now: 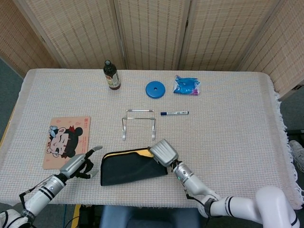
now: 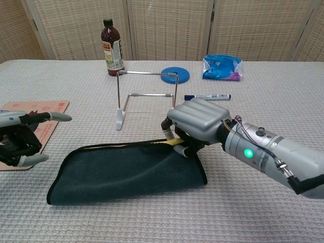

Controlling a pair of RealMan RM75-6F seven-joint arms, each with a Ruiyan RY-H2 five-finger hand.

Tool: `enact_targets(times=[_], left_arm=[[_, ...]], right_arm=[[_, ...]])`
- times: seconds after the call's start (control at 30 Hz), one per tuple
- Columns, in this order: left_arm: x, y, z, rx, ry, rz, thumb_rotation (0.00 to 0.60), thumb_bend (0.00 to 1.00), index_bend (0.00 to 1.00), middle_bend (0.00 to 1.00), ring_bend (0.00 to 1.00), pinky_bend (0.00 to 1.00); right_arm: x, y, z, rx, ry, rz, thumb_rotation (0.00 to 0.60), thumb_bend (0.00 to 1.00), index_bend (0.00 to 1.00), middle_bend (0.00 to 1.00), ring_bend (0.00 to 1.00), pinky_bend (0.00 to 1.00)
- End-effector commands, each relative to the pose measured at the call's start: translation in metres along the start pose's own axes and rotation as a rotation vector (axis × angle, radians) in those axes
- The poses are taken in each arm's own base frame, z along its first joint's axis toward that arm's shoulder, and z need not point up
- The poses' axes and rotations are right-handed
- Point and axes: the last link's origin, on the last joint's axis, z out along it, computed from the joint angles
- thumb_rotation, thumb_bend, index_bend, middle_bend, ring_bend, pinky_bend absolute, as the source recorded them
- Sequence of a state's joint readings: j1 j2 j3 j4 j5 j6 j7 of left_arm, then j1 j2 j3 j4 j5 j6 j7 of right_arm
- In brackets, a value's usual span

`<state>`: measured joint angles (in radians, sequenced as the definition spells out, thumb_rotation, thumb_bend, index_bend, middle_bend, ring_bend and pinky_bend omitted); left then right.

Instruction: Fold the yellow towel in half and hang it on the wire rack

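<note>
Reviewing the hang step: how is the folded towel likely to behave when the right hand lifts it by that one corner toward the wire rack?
The towel lies flat and soft, so it will probably droop. The right hand grips only its far right corner, and the left hand is off it, so the fold may fall open. It looks light; the thin wire rack might shift or tip if dragged.
</note>
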<state>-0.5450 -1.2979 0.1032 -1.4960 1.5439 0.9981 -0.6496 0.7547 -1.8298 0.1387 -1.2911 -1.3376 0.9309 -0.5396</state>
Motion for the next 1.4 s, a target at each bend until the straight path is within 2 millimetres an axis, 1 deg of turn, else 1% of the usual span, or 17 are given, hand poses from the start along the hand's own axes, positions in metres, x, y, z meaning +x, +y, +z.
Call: enact_targets(times=[0.03,0.4,0.47,0.53,0.6,0.63,0.7,0.77,0.83,0.9,1.0,1.07,1.13,1.23,1.3,1.4], left_arm=[[0.0,0.001,-0.004,-0.002,0.0,0.005,0.6,0.42,0.0,0.91,0.73,0.92],[0.001,0.002,-0.009,-0.006,-0.003,0.01,0.6,0.42,0.0,0.91,0.73,0.92],[0.001,0.002,-0.009,-0.005,-0.002,0.009,0.6,0.42,0.0,0.91,0.73,0.92],[0.001,0.002,-0.01,-0.005,-0.003,0.009,0.6,0.42,0.0,0.91,0.73,0.92],[0.001,0.002,-0.011,-0.003,-0.005,0.01,0.6,0.42,0.0,0.91,0.73,0.92],[0.001,0.001,-0.011,-0.003,-0.004,0.01,0.6,0.42,0.0,0.91,0.73,0.92],[0.001,0.001,-0.011,-0.002,-0.003,0.01,0.6,0.42,0.0,0.91,0.73,0.92],[0.002,0.001,-0.012,-0.002,0.001,0.01,0.6,0.42,0.0,0.91,0.73,0.92],[0.003,0.002,-0.012,-0.004,0.004,0.011,0.6,0.42,0.0,0.91,0.73,0.92],[0.004,0.003,-0.013,-0.006,0.007,0.013,0.6,0.42,0.0,0.91,0.73,0.92],[0.005,0.004,-0.014,-0.009,0.012,0.015,0.6,0.42,0.0,0.91,0.73,0.92],[0.006,0.005,-0.015,-0.01,0.014,0.017,0.6,0.42,0.0,0.91,0.73,0.92],[0.007,0.005,-0.016,-0.011,0.016,0.017,0.6,0.42,0.0,0.91,0.73,0.92],[0.008,0.006,-0.018,-0.012,0.02,0.017,0.6,0.42,0.0,0.91,0.73,0.92],[0.008,0.006,-0.018,-0.011,0.021,0.017,0.6,0.42,0.0,0.91,0.73,0.92],[0.008,0.007,-0.019,-0.008,0.021,0.019,0.6,0.42,0.0,0.91,0.73,0.92]], right_arm=[[-0.001,0.001,0.006,-0.013,0.0,-0.003,0.6,0.53,0.66,0.82,0.96,1.0],[-0.005,0.004,0.019,-0.047,-0.005,-0.003,0.6,0.53,0.65,0.82,0.96,1.0],[-0.006,0.004,0.02,-0.051,-0.007,-0.003,0.6,0.52,0.61,0.82,0.96,1.0],[-0.007,0.005,0.02,-0.055,-0.012,0.002,0.6,0.51,0.54,0.82,0.96,1.0],[-0.007,0.005,0.02,-0.056,-0.02,0.011,0.6,0.51,0.39,0.81,0.96,1.0],[-0.008,0.006,0.02,-0.056,-0.022,0.011,0.6,0.5,0.34,0.81,0.96,1.0],[-0.007,0.007,0.019,-0.058,-0.025,0.011,0.6,0.5,0.21,0.8,0.96,1.0],[-0.006,0.009,0.018,-0.062,-0.02,0.018,0.6,0.49,0.11,0.79,0.96,1.0],[-0.003,0.01,0.017,-0.061,-0.015,0.029,0.6,0.49,0.06,0.79,0.96,1.0],[0.001,0.011,0.015,-0.055,-0.003,0.032,0.6,0.49,0.05,0.79,0.96,1.0],[0.009,0.015,0.008,-0.039,0.023,0.025,0.6,0.49,0.05,0.79,0.96,1.0],[0.014,0.02,0.001,-0.011,0.043,0.01,0.6,0.48,0.08,0.79,0.96,1.0],[0.017,0.023,-0.006,0.033,0.055,-0.02,0.6,0.44,0.17,0.79,0.96,1.0],[0.018,0.03,-0.018,0.113,0.065,-0.101,0.6,0.3,0.35,0.8,0.96,1.0],[0.016,0.036,-0.024,0.158,0.066,-0.155,0.6,0.21,0.43,0.81,0.96,1.0],[0.014,0.041,-0.028,0.213,0.067,-0.212,0.6,0.16,0.49,0.82,0.97,1.0]])
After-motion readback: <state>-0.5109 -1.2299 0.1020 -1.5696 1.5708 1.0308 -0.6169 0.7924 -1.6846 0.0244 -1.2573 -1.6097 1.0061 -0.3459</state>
